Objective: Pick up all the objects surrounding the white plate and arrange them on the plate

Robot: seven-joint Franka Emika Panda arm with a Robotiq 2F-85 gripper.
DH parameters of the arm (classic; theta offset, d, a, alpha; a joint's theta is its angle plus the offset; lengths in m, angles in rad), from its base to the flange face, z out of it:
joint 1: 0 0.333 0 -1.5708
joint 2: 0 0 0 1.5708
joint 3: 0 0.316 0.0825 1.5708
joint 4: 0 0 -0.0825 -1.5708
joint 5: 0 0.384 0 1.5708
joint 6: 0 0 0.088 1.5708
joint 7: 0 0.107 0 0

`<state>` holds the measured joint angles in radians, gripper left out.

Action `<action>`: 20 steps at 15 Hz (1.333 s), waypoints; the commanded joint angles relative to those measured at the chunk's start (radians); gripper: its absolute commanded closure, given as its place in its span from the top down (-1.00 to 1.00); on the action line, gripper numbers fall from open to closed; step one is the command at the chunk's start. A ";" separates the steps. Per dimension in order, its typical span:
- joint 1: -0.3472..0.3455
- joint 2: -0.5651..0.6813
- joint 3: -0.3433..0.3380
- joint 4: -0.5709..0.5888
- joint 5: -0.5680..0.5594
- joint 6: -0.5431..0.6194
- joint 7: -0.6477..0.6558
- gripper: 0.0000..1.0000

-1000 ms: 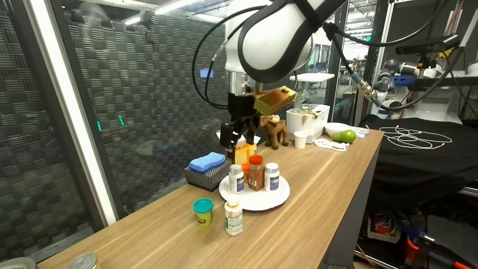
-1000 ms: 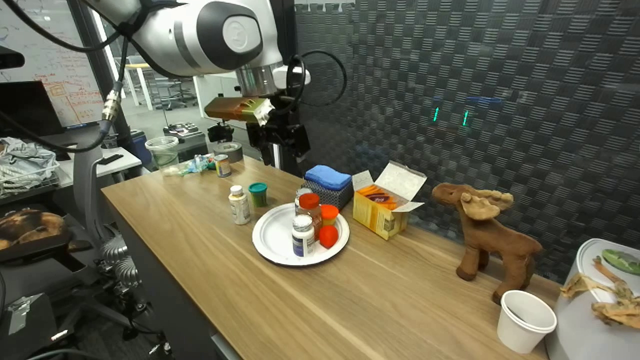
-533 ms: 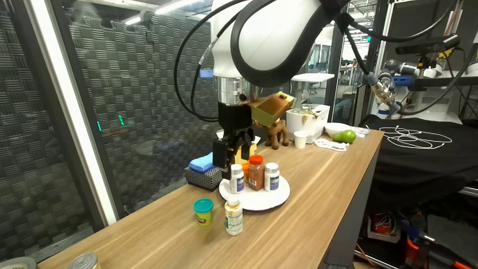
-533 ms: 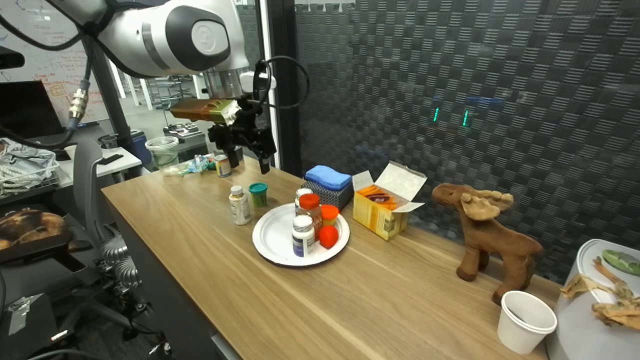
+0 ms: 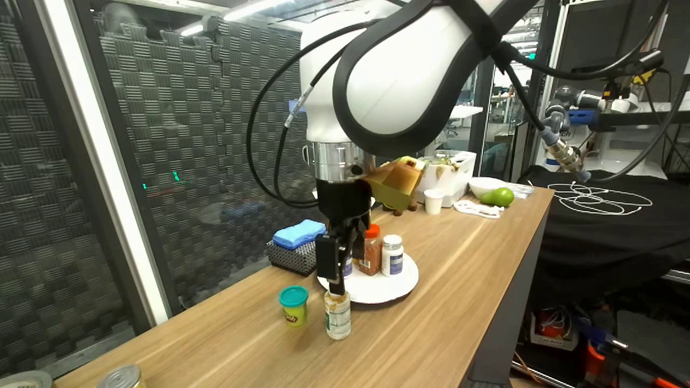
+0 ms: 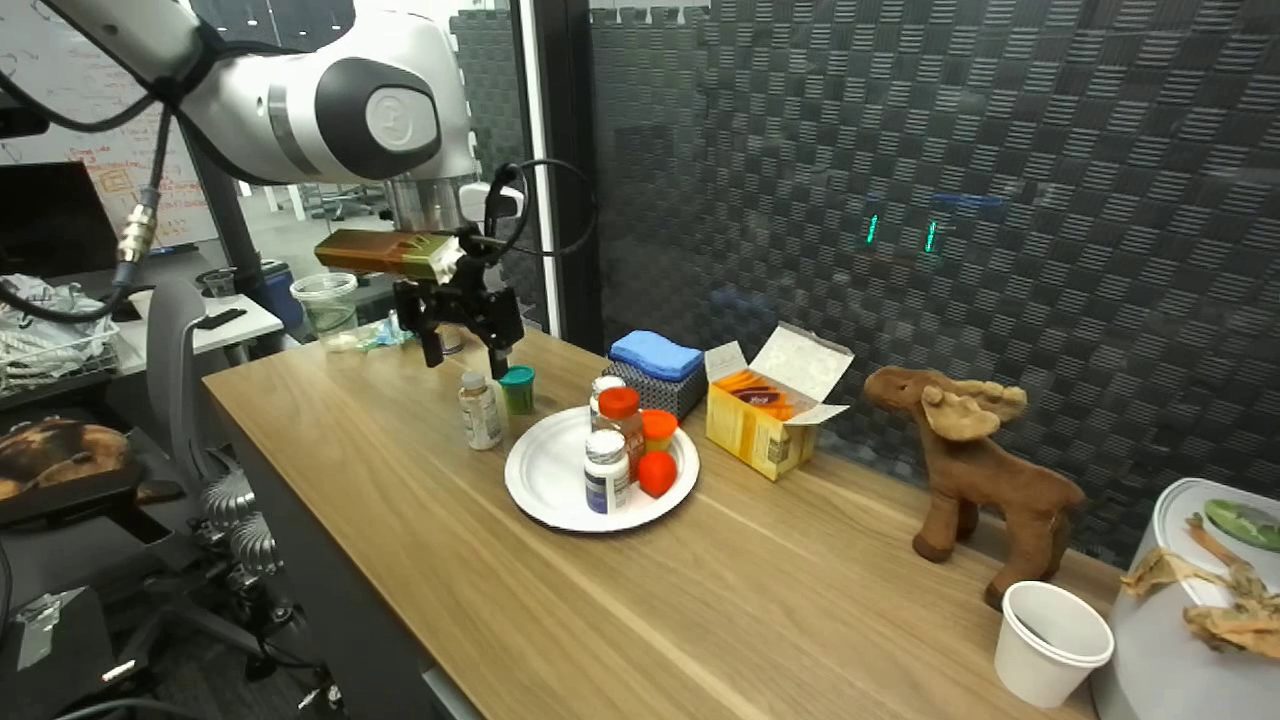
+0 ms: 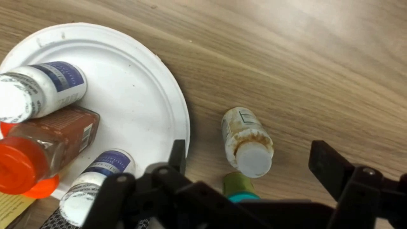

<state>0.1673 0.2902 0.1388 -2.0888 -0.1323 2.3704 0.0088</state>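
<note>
I have the gripper (image 6: 466, 360) spread wide, its fingers (image 7: 327, 165) to either side of the white bottle (image 7: 247, 141) with a gap showing at each — nothing is pinched. I read that stance as a way to let them close squarely on its flanks; I'd call this the reach, not yet the grasp. The bottle stands on the worktop (image 6: 800, 620) just beside the white plate (image 7: 133, 105), roughly midway between the room-side long edge and the edge along the dark wall (image 6: 950, 200). The green cup (image 5: 294, 311) is near it, closer to that wall edge; both stand on the plate's side toward the corner with the tin can (image 5: 121, 375).

The bottle's long axis is upright, cap (image 7: 254, 160) upward; its lean in the wrist view I put down to the camera's angle. The cup is upright too, teal lid (image 5: 293, 296) on top.

On the plate, the red-capped bottle (image 7: 54, 146), two purple-labelled bottles (image 7: 47, 89), an orange-lidded tub (image 6: 659, 428) and a red piece (image 6: 657, 473) crowd the half away from the white bottle — the bare stretch faces it, room I'd guess is meant for bottle and cup.
</note>
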 commanded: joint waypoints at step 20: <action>-0.012 0.040 0.015 0.027 0.047 0.008 -0.092 -0.62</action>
<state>0.1632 0.3635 0.1480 -2.0448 -0.1100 2.3754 -0.0677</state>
